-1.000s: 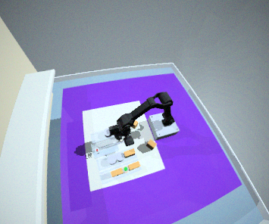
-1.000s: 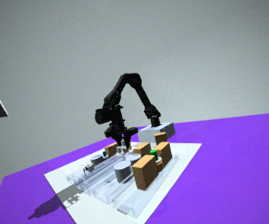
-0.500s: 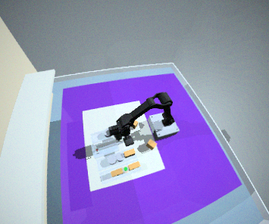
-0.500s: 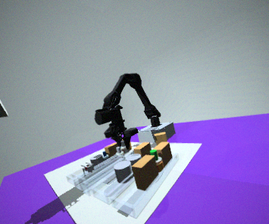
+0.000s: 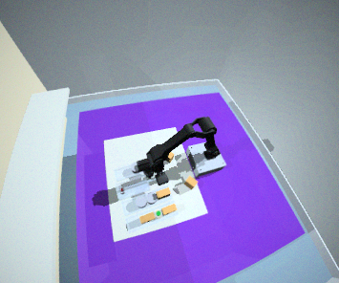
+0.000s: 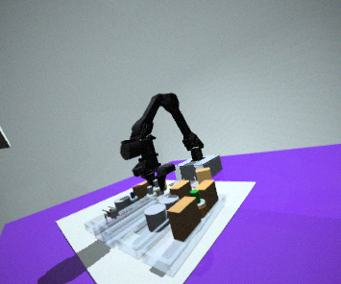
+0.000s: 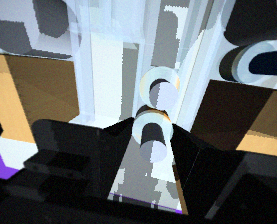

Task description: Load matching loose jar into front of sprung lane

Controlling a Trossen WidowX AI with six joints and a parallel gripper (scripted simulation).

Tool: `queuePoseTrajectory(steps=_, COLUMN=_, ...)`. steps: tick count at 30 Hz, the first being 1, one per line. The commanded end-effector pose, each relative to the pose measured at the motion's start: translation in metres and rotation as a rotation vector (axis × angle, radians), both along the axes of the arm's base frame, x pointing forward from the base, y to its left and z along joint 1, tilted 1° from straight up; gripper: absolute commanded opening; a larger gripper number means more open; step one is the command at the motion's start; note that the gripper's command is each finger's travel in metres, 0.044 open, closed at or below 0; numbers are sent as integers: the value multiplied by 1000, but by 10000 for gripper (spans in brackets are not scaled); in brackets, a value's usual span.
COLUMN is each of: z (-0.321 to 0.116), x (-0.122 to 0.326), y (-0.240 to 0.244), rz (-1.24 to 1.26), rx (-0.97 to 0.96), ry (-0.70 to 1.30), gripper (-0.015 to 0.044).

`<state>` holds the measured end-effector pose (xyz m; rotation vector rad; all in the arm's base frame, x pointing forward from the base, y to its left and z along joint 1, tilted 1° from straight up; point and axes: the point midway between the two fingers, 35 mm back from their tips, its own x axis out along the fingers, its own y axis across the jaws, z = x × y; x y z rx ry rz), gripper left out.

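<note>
In the wrist view, a jar is held clamped in the pincer, just before the lane jar. Both are lined up along the lane, lane jar directly ahead; touching cannot be told.

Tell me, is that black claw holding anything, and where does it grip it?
Yes. The end effector is shut on a small pale-capped jar, gripped by its sides between the two fingers.
</note>
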<state>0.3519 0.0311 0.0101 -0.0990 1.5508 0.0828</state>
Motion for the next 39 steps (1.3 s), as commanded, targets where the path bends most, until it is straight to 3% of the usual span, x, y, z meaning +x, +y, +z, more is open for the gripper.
queuePoseTrajectory(steps=1, z=1, x=7, y=0, rz=-3, rx=-1, ry=-30, gripper=0)
queuePoseTrajectory(steps=39, z=-13, x=4, y=-1, rz=-3, rx=-1, ry=-30, gripper=0)
